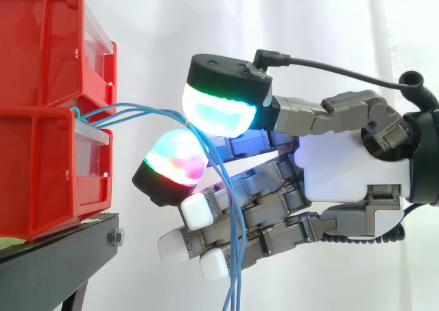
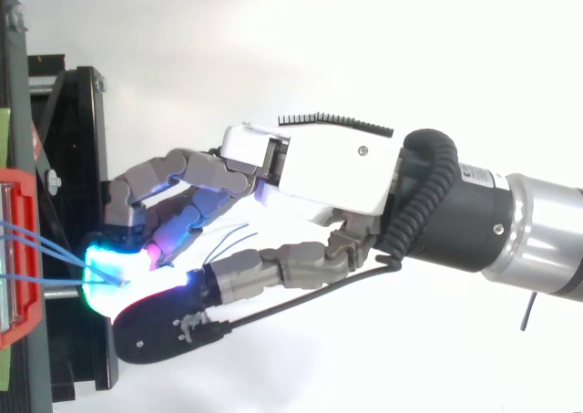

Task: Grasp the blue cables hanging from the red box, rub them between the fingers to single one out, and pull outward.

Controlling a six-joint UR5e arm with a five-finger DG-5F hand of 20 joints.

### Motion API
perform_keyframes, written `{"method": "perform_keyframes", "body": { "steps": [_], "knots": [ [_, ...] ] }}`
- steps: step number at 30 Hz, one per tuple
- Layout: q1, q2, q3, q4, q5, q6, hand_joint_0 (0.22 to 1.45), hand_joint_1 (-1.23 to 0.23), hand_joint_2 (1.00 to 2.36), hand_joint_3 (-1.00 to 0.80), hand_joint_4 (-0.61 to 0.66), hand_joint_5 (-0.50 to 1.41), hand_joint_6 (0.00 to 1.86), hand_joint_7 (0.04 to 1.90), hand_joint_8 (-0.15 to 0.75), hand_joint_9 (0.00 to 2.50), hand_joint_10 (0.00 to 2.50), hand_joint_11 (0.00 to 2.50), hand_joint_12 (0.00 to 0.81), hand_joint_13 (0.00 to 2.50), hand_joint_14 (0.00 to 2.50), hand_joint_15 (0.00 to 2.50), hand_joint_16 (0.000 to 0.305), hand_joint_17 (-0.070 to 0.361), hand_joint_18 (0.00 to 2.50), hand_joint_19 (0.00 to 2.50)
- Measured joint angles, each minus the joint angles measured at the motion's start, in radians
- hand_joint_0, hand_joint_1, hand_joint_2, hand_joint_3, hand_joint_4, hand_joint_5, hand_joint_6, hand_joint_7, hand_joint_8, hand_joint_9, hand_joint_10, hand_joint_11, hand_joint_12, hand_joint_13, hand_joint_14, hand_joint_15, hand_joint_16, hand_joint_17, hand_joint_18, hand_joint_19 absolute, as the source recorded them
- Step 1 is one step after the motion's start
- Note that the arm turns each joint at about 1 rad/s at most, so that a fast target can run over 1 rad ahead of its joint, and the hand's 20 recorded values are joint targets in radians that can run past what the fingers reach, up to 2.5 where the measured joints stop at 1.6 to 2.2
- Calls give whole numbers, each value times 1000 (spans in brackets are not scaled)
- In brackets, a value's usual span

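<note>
Several thin blue cables (image 1: 140, 110) come out of the gap between the two stacked red bins (image 1: 38, 177) and run right to my hand (image 1: 343, 167). Two glowing pads, one white-cyan (image 1: 219, 112) above and one magenta-green (image 1: 175, 161) below, pinch the cables between them. Past the pinch the cables drop in front of the other fingers and leave the bottom of the side view. In the top view the cables (image 2: 41, 244) cross from the red bin (image 2: 20, 326) to the glowing pads of the hand (image 2: 328, 171), and loose ends show under the palm.
The bins stand on a black stand (image 1: 58, 263) at the left, with a bolt on its front edge. A white curtain hangs behind. The arm (image 2: 537, 235) comes in from the right.
</note>
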Motion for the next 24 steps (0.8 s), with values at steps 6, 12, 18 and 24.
{"method": "perform_keyframes", "body": {
  "steps": [6,12,18,24],
  "knots": [
    [1,1,0,-7,2,7,620,-797,1021,-227,180,-185,860,1034,351,841,12,550,352,701,13,387,48,109,568,555],
    [0,2,0,-8,4,9,702,-920,1021,-247,160,-212,880,990,330,770,11,560,351,675,14,390,48,108,567,536],
    [0,2,0,-8,4,9,666,-898,1003,-462,201,-211,876,980,327,765,11,561,344,666,14,394,48,107,564,542],
    [0,2,0,-8,4,9,528,-693,1000,-500,232,-166,841,1058,366,884,10,550,362,707,13,396,51,115,594,571]
  ]
}}
